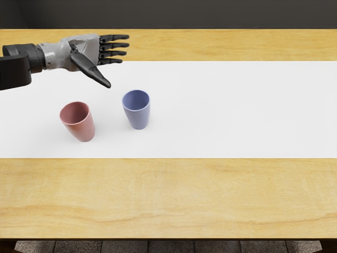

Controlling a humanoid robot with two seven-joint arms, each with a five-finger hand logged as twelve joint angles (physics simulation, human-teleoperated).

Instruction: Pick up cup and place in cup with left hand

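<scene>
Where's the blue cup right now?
In the head view, the blue cup stands left of centre on the white strip, just right of the pink cup and below the left hand.

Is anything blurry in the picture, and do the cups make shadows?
Head view: nothing looks blurry, even the grey-and-black left hand has crisp edges; the smooth pink tapered cup and smooth blue tapered cup make only faint, soft shadows on the flat white strip.
</scene>
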